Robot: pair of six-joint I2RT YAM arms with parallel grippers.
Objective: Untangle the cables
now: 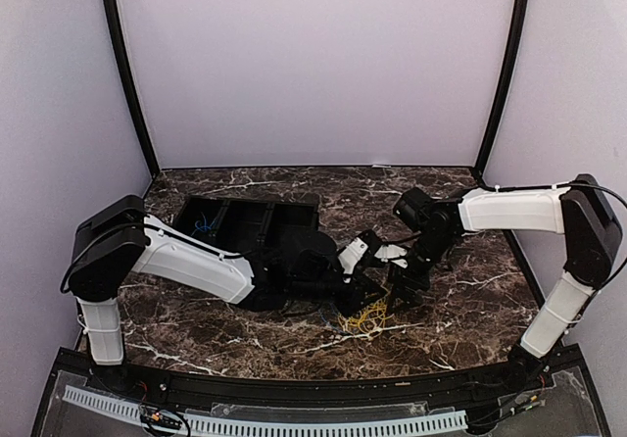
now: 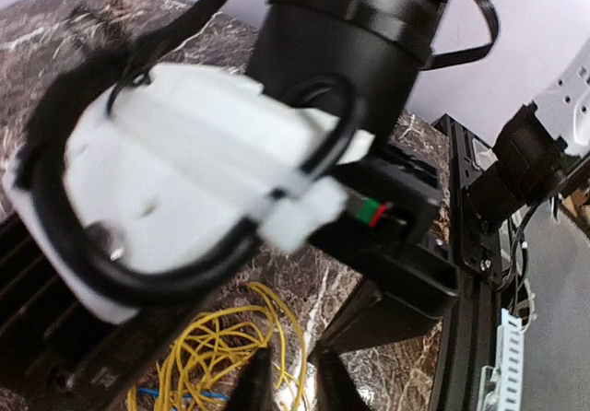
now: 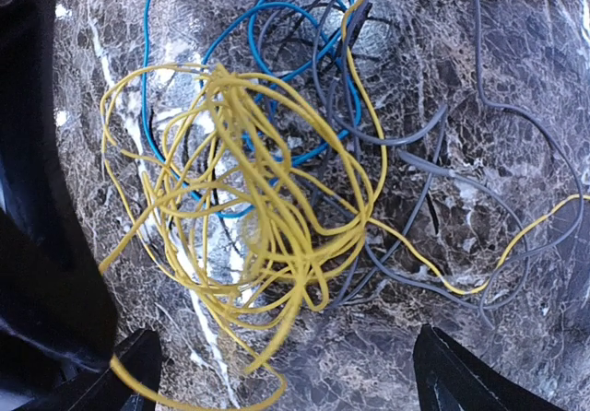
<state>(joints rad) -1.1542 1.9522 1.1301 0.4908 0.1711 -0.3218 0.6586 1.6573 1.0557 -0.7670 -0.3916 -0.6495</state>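
The three cables lie tangled on the marble table. In the right wrist view the yellow cable [image 3: 263, 217] is a loose coil over the blue cable [image 3: 267, 61], with the dark grey-black cable [image 3: 419, 158] looping to the right. My right gripper [image 3: 286, 374] hovers just above them, jaws wide open, empty. My left gripper [image 2: 293, 374] has its jaws a narrow gap apart at the coil's edge, and a strand of the yellow cable [image 2: 217, 346] runs between them. From above, both grippers, left [image 1: 361, 298] and right [image 1: 404, 298], meet over the yellow cable [image 1: 370, 315].
A black compartment tray [image 1: 250, 223] stands behind the left arm, with something blue in its left cell. The right arm's wrist [image 2: 221, 153] fills most of the left wrist view, very close. The table's front rail [image 1: 294, 390] runs along the near edge.
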